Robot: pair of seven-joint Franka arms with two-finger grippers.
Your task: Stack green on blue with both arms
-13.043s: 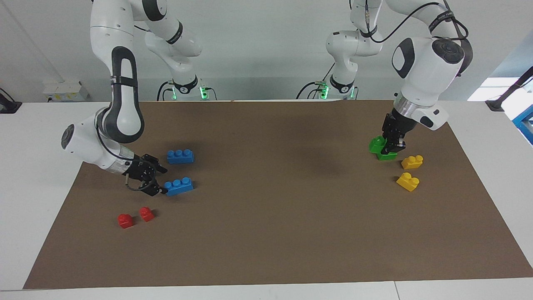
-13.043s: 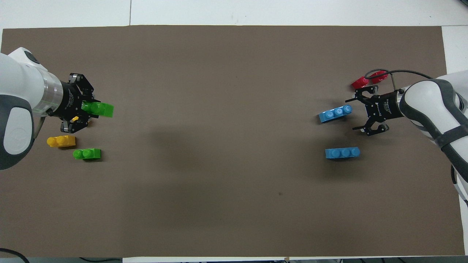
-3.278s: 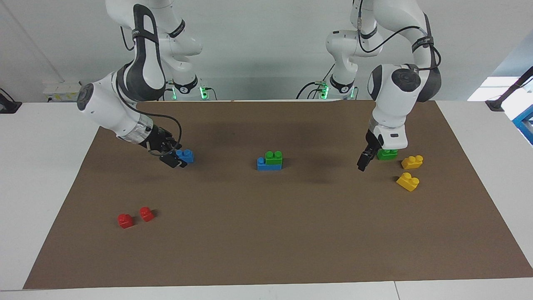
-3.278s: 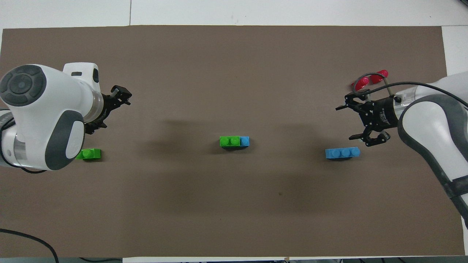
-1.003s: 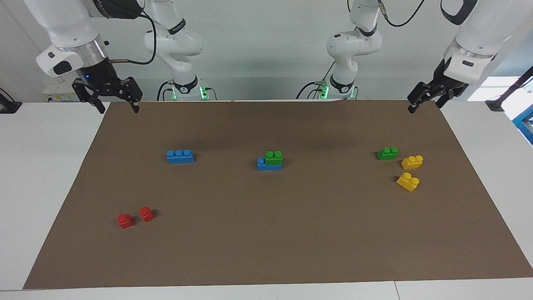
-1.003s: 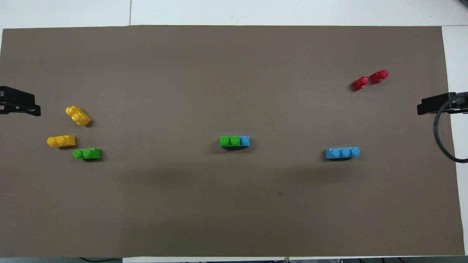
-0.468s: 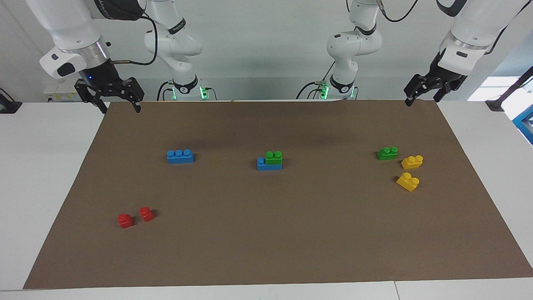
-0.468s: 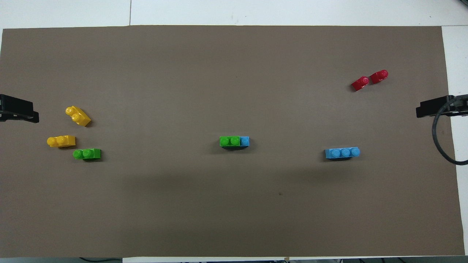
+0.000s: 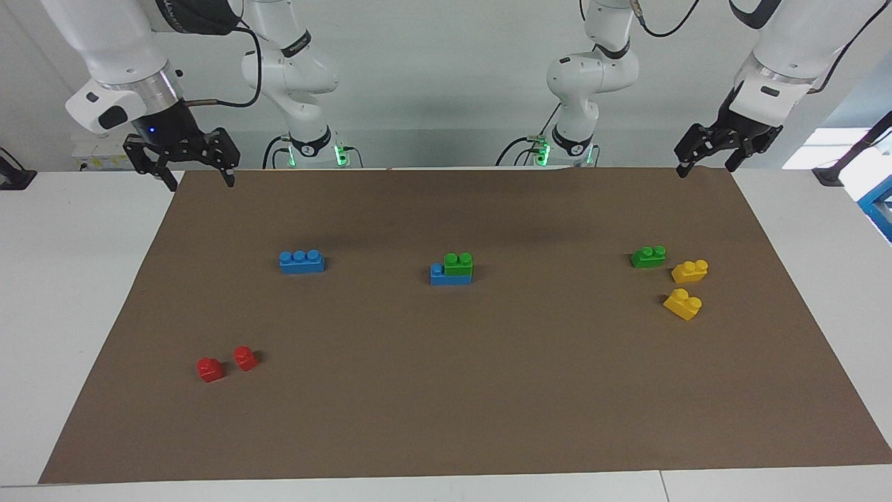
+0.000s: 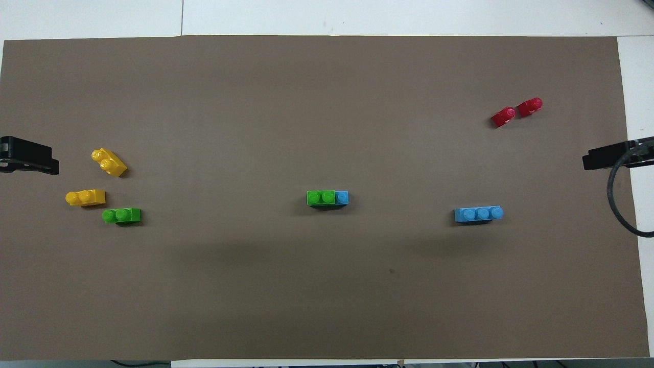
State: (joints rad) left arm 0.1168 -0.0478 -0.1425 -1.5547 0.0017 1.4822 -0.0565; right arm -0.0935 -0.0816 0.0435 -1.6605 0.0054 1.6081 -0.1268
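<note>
Facing view: green brick [image 9: 458,264] sits on blue brick [image 9: 450,276] mid-mat, one blue stud uncovered toward the right arm's end. Stack looks done. Right gripper [image 9: 188,164] hangs raised over the middle of the mat's right edge, fingers spread wide, holding nothing. Left gripper [image 9: 709,152] raised over the middle of the mat's left edge, fingers apart, empty. Both arms wait.

Overhead view: spare green brick [image 10: 121,215] lies beside yellow bricks [image 10: 85,197]; spare blue brick [image 10: 479,213] lies nearer the robots than red bricks [image 10: 516,113]. Bricks likely light, rigid, slick plastic; pinch across the long flat sides, below the studs.
</note>
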